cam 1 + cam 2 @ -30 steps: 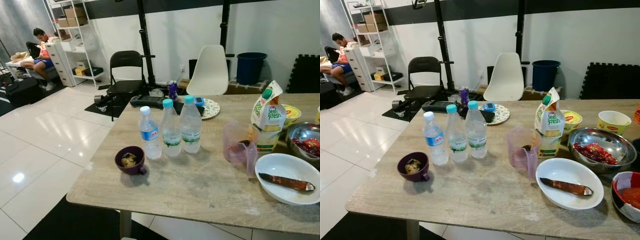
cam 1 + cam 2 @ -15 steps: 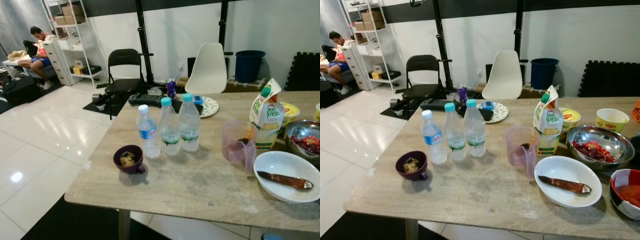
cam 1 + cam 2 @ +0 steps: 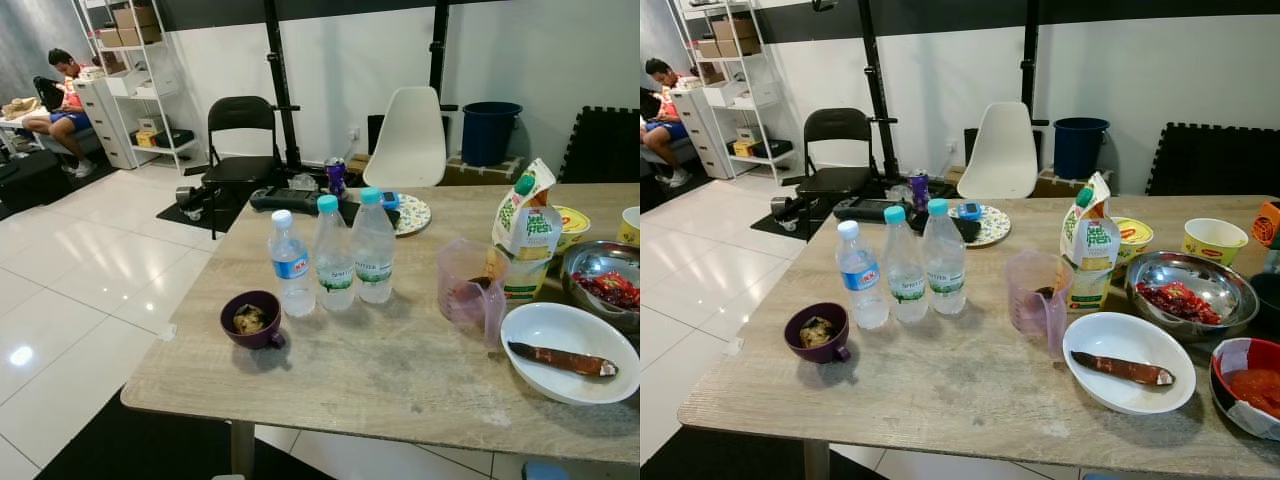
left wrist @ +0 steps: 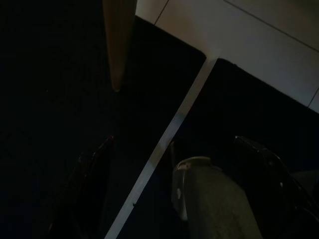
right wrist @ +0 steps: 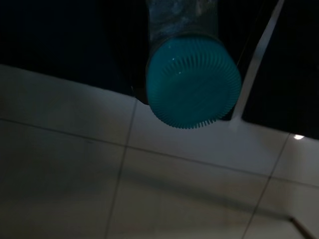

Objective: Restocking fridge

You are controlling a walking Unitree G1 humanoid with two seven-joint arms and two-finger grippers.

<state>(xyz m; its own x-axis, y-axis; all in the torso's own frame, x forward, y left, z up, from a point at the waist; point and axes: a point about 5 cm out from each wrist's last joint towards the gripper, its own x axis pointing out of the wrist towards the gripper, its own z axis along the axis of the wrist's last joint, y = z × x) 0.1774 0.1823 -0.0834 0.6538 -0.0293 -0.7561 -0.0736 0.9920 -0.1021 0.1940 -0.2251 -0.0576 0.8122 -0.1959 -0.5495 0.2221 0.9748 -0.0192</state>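
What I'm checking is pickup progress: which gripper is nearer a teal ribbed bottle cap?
Right. A teal ribbed bottle cap sits close before the right gripper; the left gripper hangs low beside a table leg.

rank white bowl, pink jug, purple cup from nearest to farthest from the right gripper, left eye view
Judged from the cap of the bottle it holds, at the table's near right edge:
1. bowl, right
2. jug, middle right
3. cup, left

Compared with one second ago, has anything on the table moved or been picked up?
Nothing on the table moved; only the camera shifted slightly, so more of the right side shows. The three water bottles, the purple cup, the juice carton and the white dish stand as before. The right wrist view shows a teal bottle cap close up.
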